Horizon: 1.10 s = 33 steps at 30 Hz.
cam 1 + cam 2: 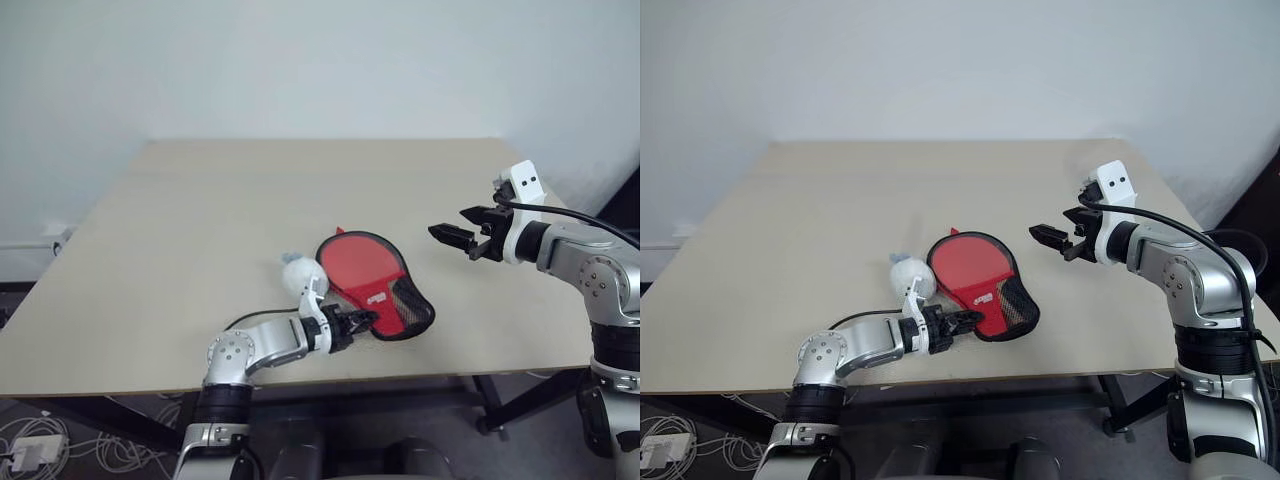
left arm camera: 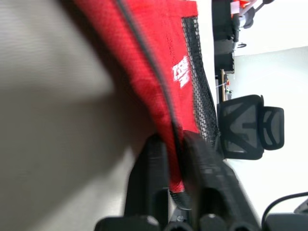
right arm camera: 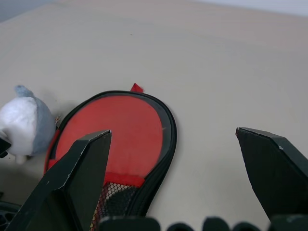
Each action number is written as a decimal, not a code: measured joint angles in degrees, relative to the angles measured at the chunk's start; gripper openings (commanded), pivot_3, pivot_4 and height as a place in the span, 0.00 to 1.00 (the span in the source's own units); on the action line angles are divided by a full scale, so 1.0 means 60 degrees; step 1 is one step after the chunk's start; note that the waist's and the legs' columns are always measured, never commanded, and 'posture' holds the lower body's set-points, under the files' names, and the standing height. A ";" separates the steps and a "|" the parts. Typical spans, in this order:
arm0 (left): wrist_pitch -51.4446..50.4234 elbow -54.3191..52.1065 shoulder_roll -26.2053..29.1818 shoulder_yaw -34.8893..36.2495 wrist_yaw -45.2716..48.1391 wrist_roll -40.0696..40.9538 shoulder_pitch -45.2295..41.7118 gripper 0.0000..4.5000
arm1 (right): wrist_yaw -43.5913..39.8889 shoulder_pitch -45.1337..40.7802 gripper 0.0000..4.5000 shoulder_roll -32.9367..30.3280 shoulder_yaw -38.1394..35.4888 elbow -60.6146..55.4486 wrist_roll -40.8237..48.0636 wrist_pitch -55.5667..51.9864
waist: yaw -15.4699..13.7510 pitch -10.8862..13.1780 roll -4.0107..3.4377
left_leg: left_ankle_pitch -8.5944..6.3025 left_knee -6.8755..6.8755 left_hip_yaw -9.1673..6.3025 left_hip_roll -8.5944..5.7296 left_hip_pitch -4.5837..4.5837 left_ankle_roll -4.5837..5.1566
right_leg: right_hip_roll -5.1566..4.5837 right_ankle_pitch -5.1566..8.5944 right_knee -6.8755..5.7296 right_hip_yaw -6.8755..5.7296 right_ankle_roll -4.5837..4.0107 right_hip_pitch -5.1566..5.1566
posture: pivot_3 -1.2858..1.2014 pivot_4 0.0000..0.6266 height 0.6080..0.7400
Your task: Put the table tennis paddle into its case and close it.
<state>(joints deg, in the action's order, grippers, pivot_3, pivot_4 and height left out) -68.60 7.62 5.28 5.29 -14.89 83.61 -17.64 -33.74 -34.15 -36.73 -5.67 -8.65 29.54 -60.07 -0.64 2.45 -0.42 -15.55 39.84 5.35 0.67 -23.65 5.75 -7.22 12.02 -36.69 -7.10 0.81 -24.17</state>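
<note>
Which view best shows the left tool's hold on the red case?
The left wrist view: both black fingers clamp the red fabric zip case edge. Head views show the left tool small at the case's near end.

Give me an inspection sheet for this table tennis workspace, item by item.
Surface: beige table, mostly bare.
Job's things: red case lies flat near the front edge; paddle visible inside.
Clutter: small white-grey plush beside the case.
Grippers: left tool shut on the case's edge; right tool open, raised to the case's right.
Cables: black cable along the right arm; cords on the floor.
Surroundings: white wall, black office chair.
</note>
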 measured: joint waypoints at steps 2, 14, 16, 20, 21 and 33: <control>-0.0125 0.0005 0.0039 -0.0004 0.0091 -0.0151 -0.0051 0.02 | 0.0000 0.0000 1.00 0.0000 0.0000 -0.0019 0.0024 0.0000 | 0.0004 -0.0003 -0.0004 | 0.0000 -0.0005 -0.0001 0.0000 0.0003 0.0000 | 0.0002 -0.0003 0.0000 0.0000 -0.0002 -0.0001 | 0.52 0.00 0.74; -0.1823 -0.0107 0.1279 0.0128 0.1313 0.0135 -0.0039 0.02 | -0.0082 -0.0006 1.00 0.0012 0.0077 -0.0022 0.0020 0.0004 | 0.0121 -0.0002 -0.0004 | 0.0039 -0.0077 0.0016 0.0028 -0.0009 -0.0089 | 0.0046 0.0000 0.0003 0.0020 0.0001 -0.0040 | 0.52 0.00 0.74; -0.2135 -0.0337 0.1593 0.0127 0.1352 0.0428 0.0134 0.02 | -0.0100 -0.0008 1.00 0.0009 0.0086 -0.0020 0.0019 0.0013 | 0.0124 -0.0001 -0.0003 | 0.0045 -0.0103 0.0017 0.0030 -0.0007 -0.0099 | 0.0051 0.0005 0.0011 0.0021 -0.0003 -0.0045 | 0.52 0.00 0.74; -0.2639 -0.0966 0.2560 -0.0025 0.1376 0.1513 0.0820 0.02 | -0.0112 -0.0003 1.00 0.0010 0.0124 -0.0015 0.0009 0.0024 | 0.0116 0.0002 -0.0002 | 0.0041 -0.0120 0.0015 0.0032 -0.0008 -0.0122 | 0.0053 0.0024 0.0009 0.0023 -0.0026 -0.0054 | 0.52 0.00 0.74; -0.2651 -0.1213 0.2960 -0.0215 0.1319 0.2010 0.1089 0.02 | -0.0113 -0.0001 1.00 0.0014 0.0150 -0.0016 0.0011 0.0024 | 0.0111 0.0006 0.0003 | 0.0039 -0.0122 0.0015 0.0032 -0.0008 -0.0124 | 0.0049 0.0027 0.0011 0.0023 -0.0028 -0.0054 | 0.52 0.00 0.74; -0.1161 -0.2524 0.5261 -0.2347 0.1148 0.4603 0.1857 0.02 | -0.0160 0.0018 1.00 0.0101 0.0316 0.0002 0.0011 0.0026 | 0.0069 0.0048 0.0010 | 0.0036 -0.0121 0.0005 -0.0009 -0.0013 -0.0120 | -0.0004 0.0047 0.0039 0.0024 -0.0037 -0.0057 | 0.52 0.00 0.74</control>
<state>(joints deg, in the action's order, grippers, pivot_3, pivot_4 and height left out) -75.57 -7.52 36.84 -8.80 -8.00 111.22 -6.50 -34.70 -34.05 -36.12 -3.77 -8.63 29.61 -59.91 -0.22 2.74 -0.36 -15.34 39.11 5.38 0.61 -23.73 5.04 -7.24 12.30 -36.46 -6.96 0.58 -24.51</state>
